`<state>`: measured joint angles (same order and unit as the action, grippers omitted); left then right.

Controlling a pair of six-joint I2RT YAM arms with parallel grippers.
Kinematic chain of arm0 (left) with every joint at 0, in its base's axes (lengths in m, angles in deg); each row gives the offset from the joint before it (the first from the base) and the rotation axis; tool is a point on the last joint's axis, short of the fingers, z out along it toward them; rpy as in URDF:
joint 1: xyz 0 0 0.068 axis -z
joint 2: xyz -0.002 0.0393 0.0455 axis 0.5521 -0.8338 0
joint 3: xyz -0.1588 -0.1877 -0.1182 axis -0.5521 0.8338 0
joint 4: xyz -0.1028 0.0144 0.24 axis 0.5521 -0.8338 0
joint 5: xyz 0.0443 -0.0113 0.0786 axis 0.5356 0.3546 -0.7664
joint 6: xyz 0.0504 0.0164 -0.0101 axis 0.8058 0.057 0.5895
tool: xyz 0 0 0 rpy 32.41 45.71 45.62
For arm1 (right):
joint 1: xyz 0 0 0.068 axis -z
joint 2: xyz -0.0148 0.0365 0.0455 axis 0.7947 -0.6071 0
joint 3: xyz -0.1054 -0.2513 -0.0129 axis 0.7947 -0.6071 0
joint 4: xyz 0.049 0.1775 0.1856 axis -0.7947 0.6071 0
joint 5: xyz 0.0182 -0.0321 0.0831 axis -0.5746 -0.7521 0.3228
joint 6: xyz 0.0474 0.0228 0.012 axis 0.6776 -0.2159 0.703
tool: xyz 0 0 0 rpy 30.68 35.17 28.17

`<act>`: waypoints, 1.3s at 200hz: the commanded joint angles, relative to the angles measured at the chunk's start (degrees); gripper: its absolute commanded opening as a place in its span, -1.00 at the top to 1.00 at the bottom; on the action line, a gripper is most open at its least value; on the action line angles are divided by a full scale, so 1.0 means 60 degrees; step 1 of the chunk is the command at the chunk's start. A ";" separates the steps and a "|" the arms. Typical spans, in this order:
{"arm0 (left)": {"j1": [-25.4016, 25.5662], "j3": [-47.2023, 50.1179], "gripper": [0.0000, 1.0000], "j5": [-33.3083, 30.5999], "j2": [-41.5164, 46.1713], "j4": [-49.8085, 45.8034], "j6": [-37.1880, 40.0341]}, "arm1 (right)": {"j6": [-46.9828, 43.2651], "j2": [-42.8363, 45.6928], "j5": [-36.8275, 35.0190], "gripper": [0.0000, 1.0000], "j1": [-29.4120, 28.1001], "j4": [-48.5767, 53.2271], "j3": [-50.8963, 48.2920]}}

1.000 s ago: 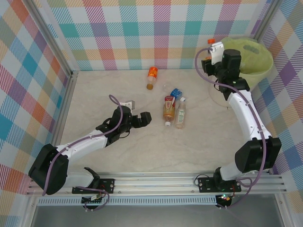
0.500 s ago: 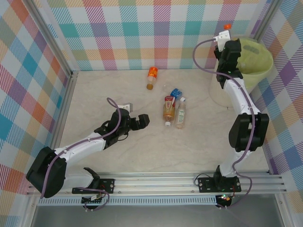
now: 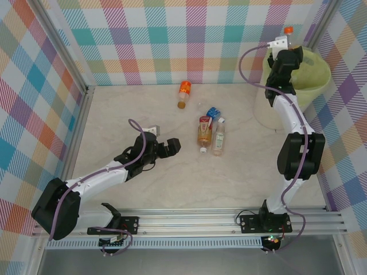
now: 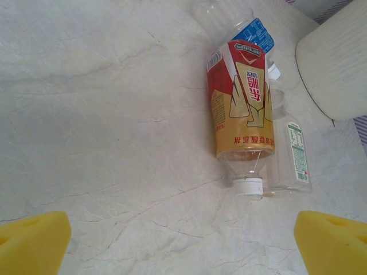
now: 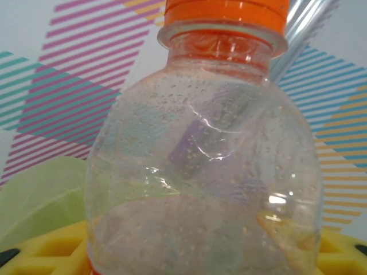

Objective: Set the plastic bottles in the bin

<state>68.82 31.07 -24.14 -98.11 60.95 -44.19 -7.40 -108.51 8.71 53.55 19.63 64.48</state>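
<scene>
My right gripper (image 3: 285, 43) is raised at the near-left rim of the bin (image 3: 312, 80), opening around a clear bottle with an orange cap (image 3: 288, 30). In the right wrist view this bottle (image 5: 206, 154) stands upright between the yellow fingers (image 5: 54, 252), with the lime-green bag (image 5: 40, 195) behind it. Several bottles lie on the table: an orange-labelled one (image 3: 184, 93), a blue-labelled one (image 3: 213, 113), a red-and-gold one (image 3: 204, 133) and a clear white-labelled one (image 3: 219, 137). My left gripper (image 3: 172, 147) rests open and empty, just left of the red-and-gold bottle (image 4: 241, 109).
Checked walls with metal frame rails close the table on three sides. The bin's whitish wall (image 4: 338, 69) stands just beyond the clear white-labelled bottle (image 4: 292, 149) and the blue-labelled bottle (image 4: 253, 34). Bare marble tabletop (image 4: 114, 114) stretches left of the bottles.
My right arm has lifted the orange-capped bottle higher and carried it right, from left of the bin to its rim. The left gripper has shifted slightly.
</scene>
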 commanded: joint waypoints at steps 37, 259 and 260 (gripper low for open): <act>-0.0113 -0.0167 -1.00 -0.0050 -0.0293 -0.0139 -0.0182 | 0.1827 -0.0491 -0.0161 -0.48 0.0768 0.2500 0.1264; -0.1315 -1.0627 -0.94 -0.1841 -0.9072 -0.4929 0.2900 | 0.9559 0.7389 0.9507 -0.99 0.0750 0.6441 -0.4647; -0.1315 -1.0709 -0.93 -0.1849 -0.9102 -0.4943 0.2917 | 0.9559 0.7413 0.9500 -0.99 0.0752 0.6449 -0.4663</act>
<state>61.43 -24.47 -30.68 -146.61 38.37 -31.95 46.21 -67.66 61.69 58.16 59.49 38.95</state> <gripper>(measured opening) 0.986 0.997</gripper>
